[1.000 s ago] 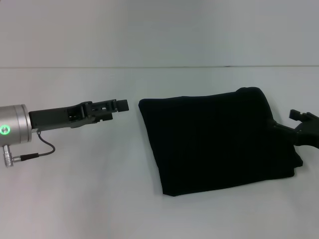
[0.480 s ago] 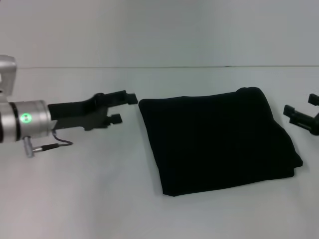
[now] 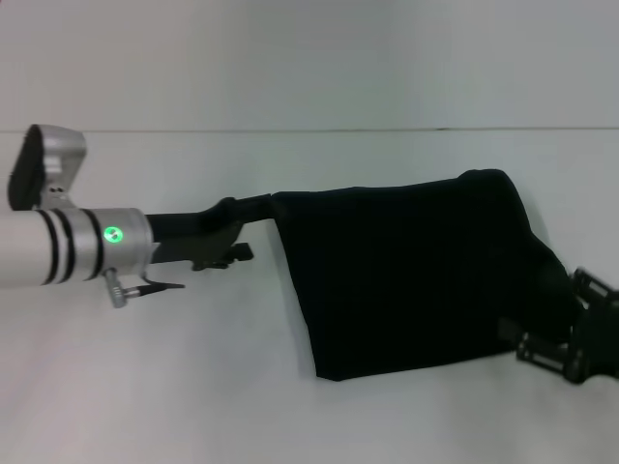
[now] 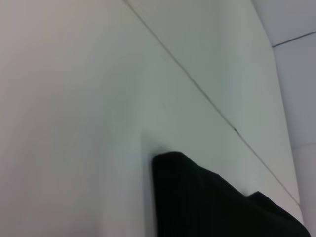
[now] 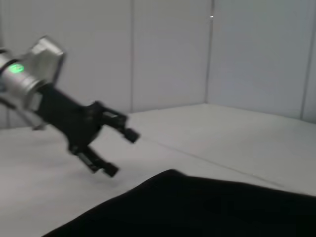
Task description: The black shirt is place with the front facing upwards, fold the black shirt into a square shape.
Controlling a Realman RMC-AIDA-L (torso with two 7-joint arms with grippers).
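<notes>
1. Lying on the white table [image 3: 193, 387], the black shirt [image 3: 416, 275] was already folded into a roughly four-sided bundle, about as wide at the far edge as at the near one, and sat right of centre in the head view.
2. No lettering or neck label showed on the upper face; the fabric read as plain black.
3. The shirt's far left corner [image 3: 278, 199] was a neat point, while its far right corner [image 3: 488, 177] bulged up in a soft hump.
4. The left gripper [image 3: 253, 224] reached in from the left, with its silver wrist and a green light behind it.
5. Its fingers stood well apart: the upper finger [image 3: 250, 203] was at the shirt's far left corner, and the lower finger [image 3: 237, 252] hung just beside the left edge.
6. The right wrist view showed the same left gripper [image 5: 122, 152] with its jaws spread, holding nothing, above the table just beyond the shirt [image 5: 207, 207].
7. The left wrist view showed only the shirt's corner [image 4: 170, 163] against the pale table [image 4: 74, 123].
8. The right gripper [image 3: 566, 348] sat low at the right edge, at the shirt's near right corner.
9. Its fingers were spread, though the dark fabric ran into the dark metal there.
</notes>
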